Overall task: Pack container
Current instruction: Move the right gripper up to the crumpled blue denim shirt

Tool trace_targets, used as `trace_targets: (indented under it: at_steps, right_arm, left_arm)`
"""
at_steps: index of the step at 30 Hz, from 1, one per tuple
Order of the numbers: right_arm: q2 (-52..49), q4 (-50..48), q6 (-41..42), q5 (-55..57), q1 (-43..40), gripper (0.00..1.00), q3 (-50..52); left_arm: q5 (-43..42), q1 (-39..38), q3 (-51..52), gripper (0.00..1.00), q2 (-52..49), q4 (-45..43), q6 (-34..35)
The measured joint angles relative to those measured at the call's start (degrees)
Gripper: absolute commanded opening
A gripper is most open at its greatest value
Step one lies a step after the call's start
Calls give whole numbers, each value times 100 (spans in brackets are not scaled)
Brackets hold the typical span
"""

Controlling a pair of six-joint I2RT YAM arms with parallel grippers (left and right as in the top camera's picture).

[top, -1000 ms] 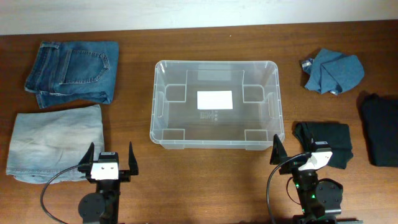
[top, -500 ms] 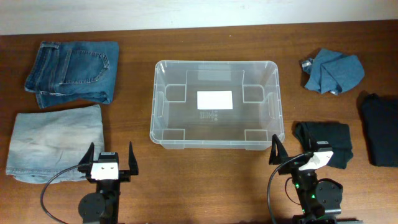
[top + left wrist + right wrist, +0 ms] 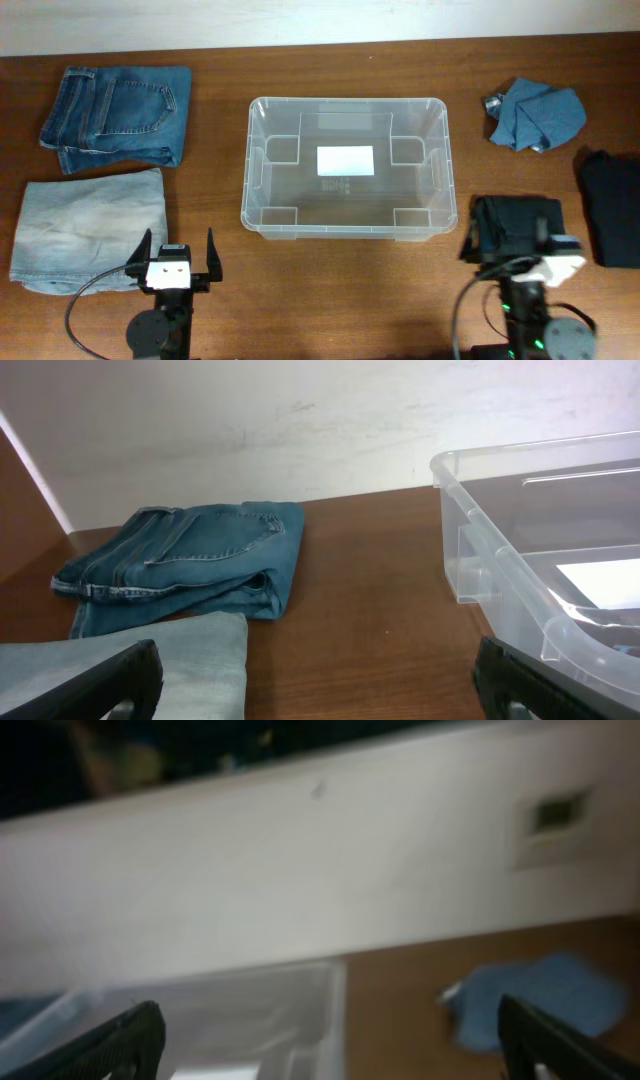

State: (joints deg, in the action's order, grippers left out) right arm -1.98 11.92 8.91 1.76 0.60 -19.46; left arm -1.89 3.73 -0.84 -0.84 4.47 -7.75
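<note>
Container [image 3: 300, 195] sits mid-table, empty, just a white label [image 3: 345, 160] on its base. Right gripper [image 3: 506, 238] is spread wide above the near edge of the black fold [image 3: 520, 222], which lies just beside the container's near-right corner, but it is rising and moving right, not grabbing that one. To grab a cloth well: come straight down, straddle a folded edge, bite through all layers so it doesn't unfurl, clear the rim, and lay it flat in a corner to leave room. Left gripper [image 3: 179, 245] is also spread wide, holding nothing, at the corner of the light jeans [image 3: 90, 225]; dark jeans [image 3: 118, 115] lie behind them and a blue cloth [image 3: 535, 115] far right. Unknowns: the right wrist view is blurred and misses the fold, overhead gives no height over the cloth, and a second black piece [image 3: 610, 205] is cut off at the right edge
</note>
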Motion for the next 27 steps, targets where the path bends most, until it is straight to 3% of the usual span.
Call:
trace_targets:
  at_steps: [4,10,16,24,27]
  right_arm:
    - [-365,1158,-289,813,0,98,-1268]
    - [-1707,3344,-116,1980,0,99,-2979]
    - [-3265,3792,122,2264,-39,99,-3633]
    - [-5241,4275,-304,669,-1226,99,-5473]
    - [-6183,5112,-691,-426,-2026,99,-6675]
  left_arm:
    - [15,0,0,99,0,2,2]
    - [35,0,0,99,0,2,0]
    - [37,0,0,99,0,2,0]
    - [37,0,0,99,0,2,0]
    - [37,0,0,99,0,4,0]
